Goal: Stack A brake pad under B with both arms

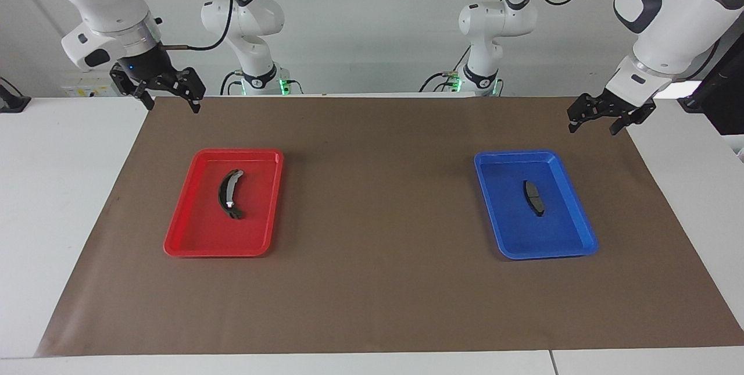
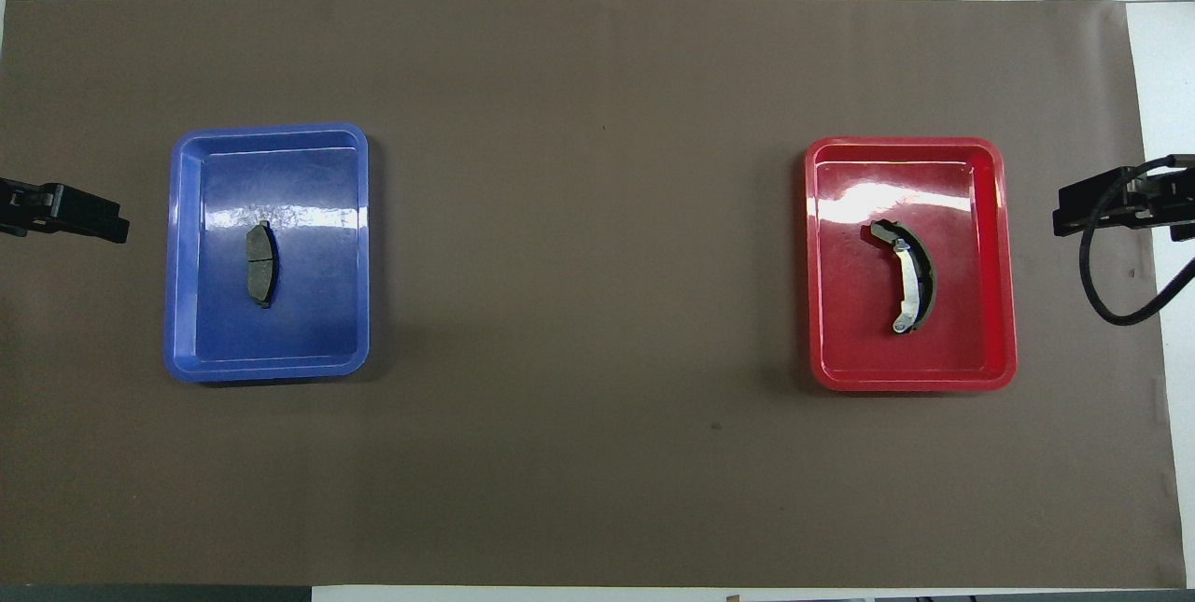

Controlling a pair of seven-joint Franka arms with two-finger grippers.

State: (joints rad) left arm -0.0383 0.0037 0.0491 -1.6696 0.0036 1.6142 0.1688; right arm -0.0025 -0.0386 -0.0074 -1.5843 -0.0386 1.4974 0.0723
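The A brake pad (image 1: 533,197), a short flat dark grey slab, lies in the blue tray (image 1: 514,154) toward the left arm's end of the table; it also shows in the overhead view (image 2: 262,264). B (image 1: 228,194), the long black crescent shoe with a light grey band, lies in the red tray (image 1: 238,152) toward the right arm's end; it also shows in the overhead view (image 2: 907,276). My left gripper (image 1: 594,128) is open and empty, raised over the mat's edge beside the blue tray. My right gripper (image 1: 172,106) is open and empty, raised over the mat's edge near the red tray.
A brown mat (image 1: 378,206) covers the table between the two trays. The right gripper's black cable (image 2: 1111,294) hangs beside the red tray (image 2: 901,143). The white table (image 1: 58,189) shows past the mat's ends.
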